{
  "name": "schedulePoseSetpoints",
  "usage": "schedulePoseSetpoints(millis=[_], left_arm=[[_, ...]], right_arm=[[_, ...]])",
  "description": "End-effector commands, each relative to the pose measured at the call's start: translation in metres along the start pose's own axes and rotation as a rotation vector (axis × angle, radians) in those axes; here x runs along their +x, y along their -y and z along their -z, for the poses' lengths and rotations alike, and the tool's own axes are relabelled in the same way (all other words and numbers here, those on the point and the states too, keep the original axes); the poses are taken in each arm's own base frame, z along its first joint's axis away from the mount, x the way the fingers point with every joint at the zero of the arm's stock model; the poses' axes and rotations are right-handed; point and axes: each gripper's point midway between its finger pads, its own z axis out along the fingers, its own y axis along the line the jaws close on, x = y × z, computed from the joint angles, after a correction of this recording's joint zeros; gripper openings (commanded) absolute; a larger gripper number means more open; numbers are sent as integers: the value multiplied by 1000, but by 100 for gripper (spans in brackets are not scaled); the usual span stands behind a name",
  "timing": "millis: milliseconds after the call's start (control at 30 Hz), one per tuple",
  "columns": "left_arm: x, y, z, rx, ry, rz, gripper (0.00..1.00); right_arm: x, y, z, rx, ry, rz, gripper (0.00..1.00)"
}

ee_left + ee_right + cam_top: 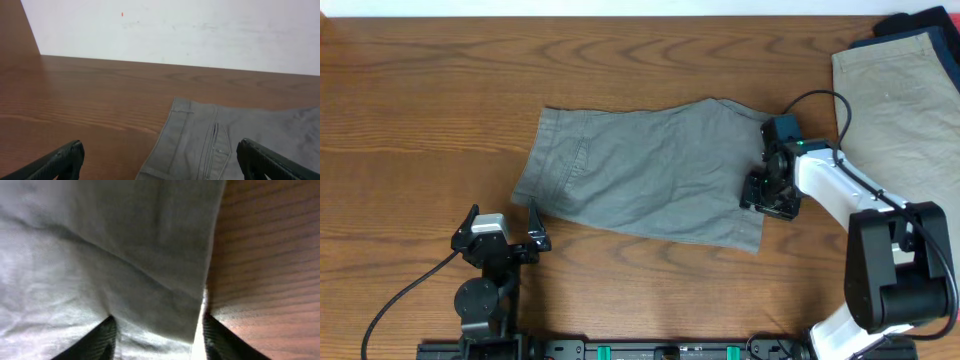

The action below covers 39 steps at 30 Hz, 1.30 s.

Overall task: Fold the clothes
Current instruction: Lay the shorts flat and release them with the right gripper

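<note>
The mid grey shorts [640,170] lie flat and spread on the wooden table [420,110], waistband to the left. My right gripper [767,195] is pressed down at their right hem, half open and closing. In the right wrist view its fingers [157,335] straddle the hem edge, one on the grey cloth [100,245], one by the bare wood [270,255]. My left gripper [503,222] is open and empty just in front of the waistband corner. In the left wrist view its jaws [160,165] frame the grey shorts' stitched pocket and waistband [250,135].
Pale beige shorts [905,100] lie at the far right, over dark navy shorts [920,22] in the back right corner. A white wall [175,30] rises behind the table's far edge. The right arm's base [895,270] stands at the front right.
</note>
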Motion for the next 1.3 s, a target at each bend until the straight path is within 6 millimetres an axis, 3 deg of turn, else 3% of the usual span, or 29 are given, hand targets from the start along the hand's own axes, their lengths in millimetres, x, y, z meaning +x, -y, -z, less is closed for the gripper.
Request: schedulePoseSetpoints(millis=[0, 133, 233, 567, 733, 833, 933, 967, 1033, 1267], left_arm=[[15, 0, -1, 2, -41, -5, 98], [15, 0, -1, 2, -41, -5, 98], [15, 0, -1, 2, -41, -5, 98], [15, 0, -1, 2, -41, -5, 98], [15, 0, -1, 2, -41, -5, 98], [15, 0, -1, 2, -41, -5, 98], [15, 0, -1, 2, -41, -5, 98], [15, 0, -1, 2, -41, -5, 98], [15, 0, -1, 2, -41, -5, 98], [15, 0, -1, 2, -41, -5, 98]], right_arm=[[18, 4, -18, -4, -59, -10, 39], [9, 3, -19, -12, -18, -8, 14], [-8, -2, -17, -39, 44, -3, 1], [-82, -9, 22, -70, 262, 97, 1], [-96, -15, 41, -72, 290, 108, 5], [-95, -14, 45, -62, 276, 107, 21], [-89, -11, 44, -48, 251, 102, 84], [-87, -9, 44, -43, 239, 99, 91], [-82, -6, 45, -28, 217, 84, 99], [-69, 10, 71, 47, 161, 16, 99]])
